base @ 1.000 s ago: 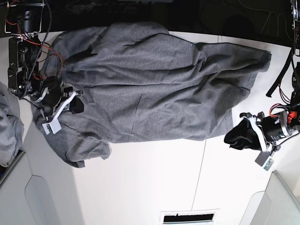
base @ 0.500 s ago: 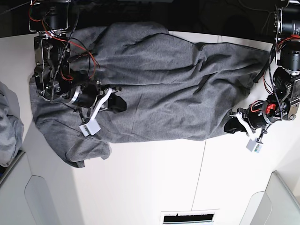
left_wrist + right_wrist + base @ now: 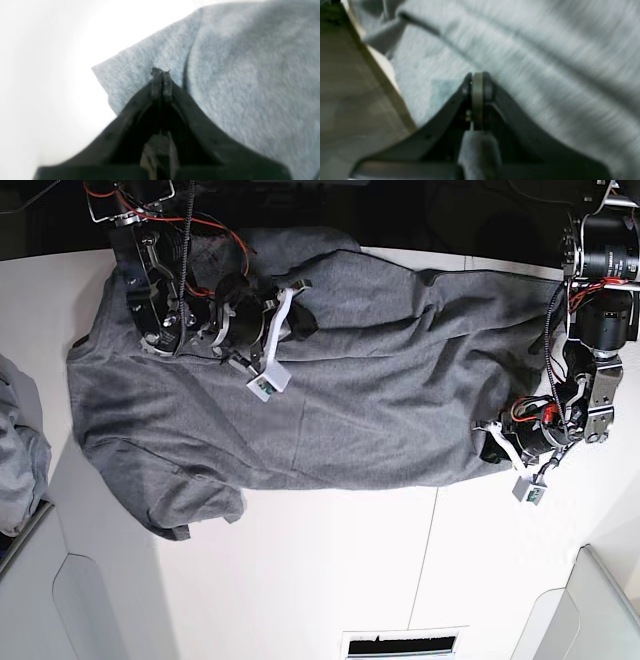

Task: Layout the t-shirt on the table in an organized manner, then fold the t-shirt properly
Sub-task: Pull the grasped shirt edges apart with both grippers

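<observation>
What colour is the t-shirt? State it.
Plain heather grey, no print. The t-shirt shows best in the base view, spread over the white table.

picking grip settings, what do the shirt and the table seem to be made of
The t-shirt looks like soft heather-grey knit, matte and slightly fuzzy up close; it drapes in loose folds. The table looks like a hard, smooth white top, probably laminate or painted board: light glares off it evenly.
</observation>
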